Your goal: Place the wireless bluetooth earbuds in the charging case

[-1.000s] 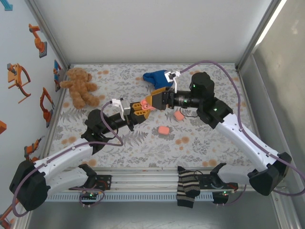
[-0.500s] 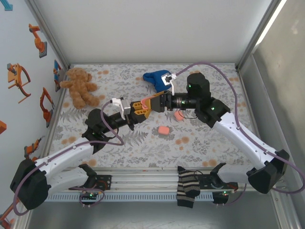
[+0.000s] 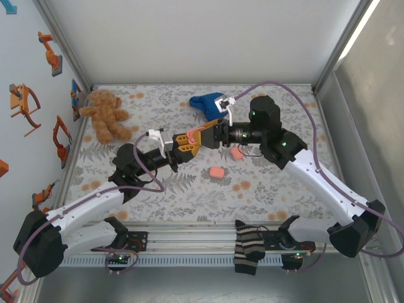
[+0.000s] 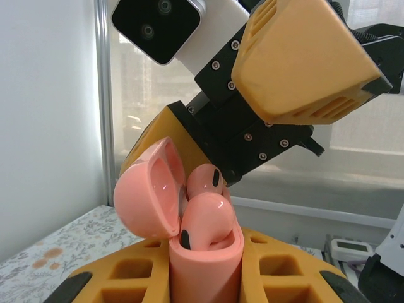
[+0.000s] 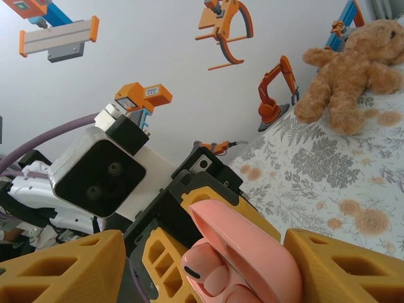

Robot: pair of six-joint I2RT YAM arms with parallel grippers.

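1. Over the last second the right hand (image 3: 203, 134) has stayed beside the left hand (image 3: 182, 142) above the surface (image 3: 189, 197), and its jaws have narrowed a little.
2. Its jaws stand apart on either side of the open lid (image 5: 243, 249). We cannot tell whether they touch it.
3. The left hand stays clamped on the case (image 4: 205, 268), holding it upright in mid-air.
4. Both earbuds (image 4: 207, 218) sit in the case's mouth, so we judge insertion nearly done, with seating them fully and closing the lid still to do.
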